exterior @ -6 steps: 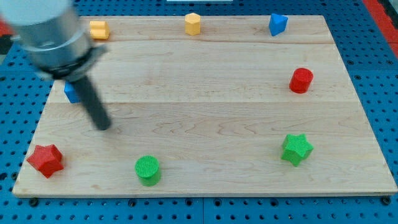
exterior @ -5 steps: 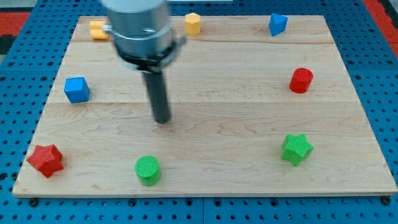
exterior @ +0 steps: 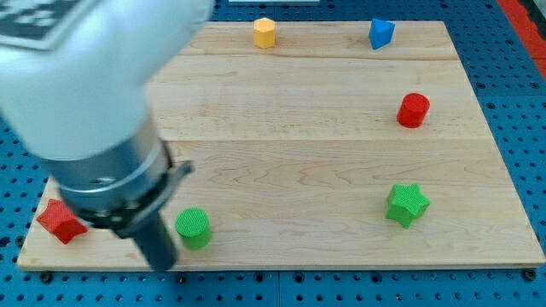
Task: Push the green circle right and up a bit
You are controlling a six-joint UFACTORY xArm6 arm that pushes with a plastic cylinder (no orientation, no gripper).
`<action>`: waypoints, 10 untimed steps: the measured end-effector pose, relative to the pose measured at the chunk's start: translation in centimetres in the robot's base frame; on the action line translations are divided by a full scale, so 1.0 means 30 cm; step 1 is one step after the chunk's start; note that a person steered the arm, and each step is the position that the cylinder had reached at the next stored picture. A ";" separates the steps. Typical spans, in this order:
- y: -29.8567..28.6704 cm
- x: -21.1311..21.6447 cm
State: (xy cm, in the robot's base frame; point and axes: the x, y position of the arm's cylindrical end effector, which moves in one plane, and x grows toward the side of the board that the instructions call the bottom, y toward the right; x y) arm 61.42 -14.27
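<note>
My tip [exterior: 162,263] sits at the table's [exterior: 341,153] bottom-left edge, just left of and below the green circle [exterior: 194,228]. There is no gripper, only the rod. This looks like the approach step; next, drive right and slightly up through the circle.

Light wooden board [exterior: 324,153] on blue pegboard – carries green circle [exterior: 194,228] near bottom left, red star [exterior: 60,221] at left edge, green star [exterior: 406,204], red cylinder [exterior: 414,110], blue block [exterior: 380,32], yellow hexagonal block [exterior: 265,32] – all well apart.
</note>
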 end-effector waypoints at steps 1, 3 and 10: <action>-0.010 -0.082; 0.241 -0.149; 0.611 -0.114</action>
